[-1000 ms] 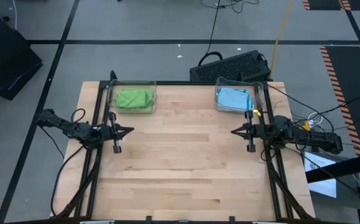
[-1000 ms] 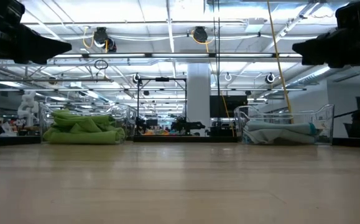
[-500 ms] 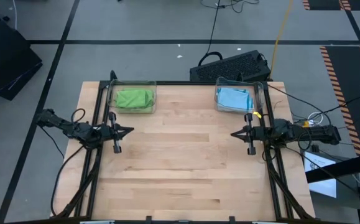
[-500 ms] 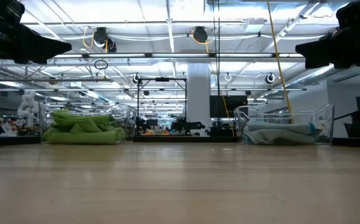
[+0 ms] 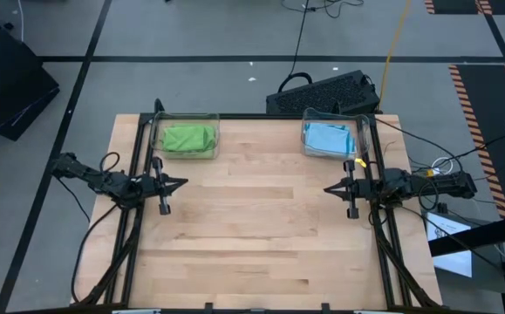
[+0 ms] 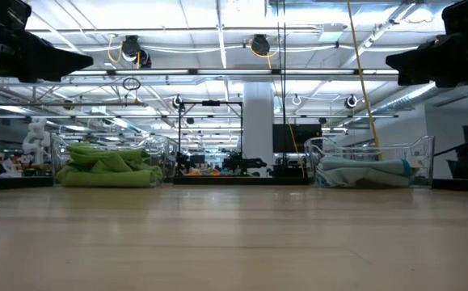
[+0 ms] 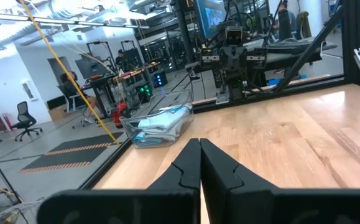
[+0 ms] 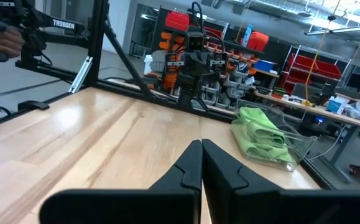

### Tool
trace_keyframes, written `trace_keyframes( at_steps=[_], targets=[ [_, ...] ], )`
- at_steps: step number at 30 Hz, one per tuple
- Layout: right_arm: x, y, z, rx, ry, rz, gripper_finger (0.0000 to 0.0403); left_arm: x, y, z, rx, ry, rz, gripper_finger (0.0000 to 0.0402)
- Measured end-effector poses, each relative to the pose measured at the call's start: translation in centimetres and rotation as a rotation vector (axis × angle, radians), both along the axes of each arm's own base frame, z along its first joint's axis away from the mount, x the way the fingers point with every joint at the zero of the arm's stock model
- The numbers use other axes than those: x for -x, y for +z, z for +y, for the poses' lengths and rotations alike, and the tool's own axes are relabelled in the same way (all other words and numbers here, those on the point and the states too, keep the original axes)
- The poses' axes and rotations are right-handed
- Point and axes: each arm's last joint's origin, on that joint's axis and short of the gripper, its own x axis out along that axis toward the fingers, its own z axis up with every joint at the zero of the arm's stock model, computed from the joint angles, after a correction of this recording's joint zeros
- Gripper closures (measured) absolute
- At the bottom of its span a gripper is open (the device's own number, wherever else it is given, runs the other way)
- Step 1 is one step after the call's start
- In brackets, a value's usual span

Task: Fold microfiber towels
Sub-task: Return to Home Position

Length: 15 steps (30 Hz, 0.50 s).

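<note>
At the table's left edge, the left gripper is hanging above the pale, plank-grained wooden table. Its dark fingers are pressing together along a single seam, holding nothing, and its tip is pointing toward the table's middle. Toward the far left corner, the green microfiber towels are lying folded in a soft, lumpy stack inside the left clear bin. The stack's long axis is running across the table, side to side. From the low view its rounded folds are bulging against the glossy bin wall, and the number of cloths in it cannot be counted. Toward the far right corner, the blue microfiber towels are lying in a flatter stack inside the right clear bin, likewise slightly longer from side to side. Their edging is too small to make out from above. At the right edge, the right gripper is hovering over the wood, fingers likewise closed on nothing, and is pointing inward to face the left one. In the low view both arms are showing only as dark blocks cut off at the upper corners.
</note>
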Motion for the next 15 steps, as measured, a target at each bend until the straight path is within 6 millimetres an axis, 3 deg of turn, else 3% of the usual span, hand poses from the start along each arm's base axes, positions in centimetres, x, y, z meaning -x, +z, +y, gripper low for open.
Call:
trace_keyframes(
  at_steps=[15],
  targets=[
    [0.0, -0.01, 0.0, 0.006, -0.001, 0.0, 0.0403, -0.28, -0.03, 0.56, -0.034, -0.05, 0.004, 0.04]
  ],
)
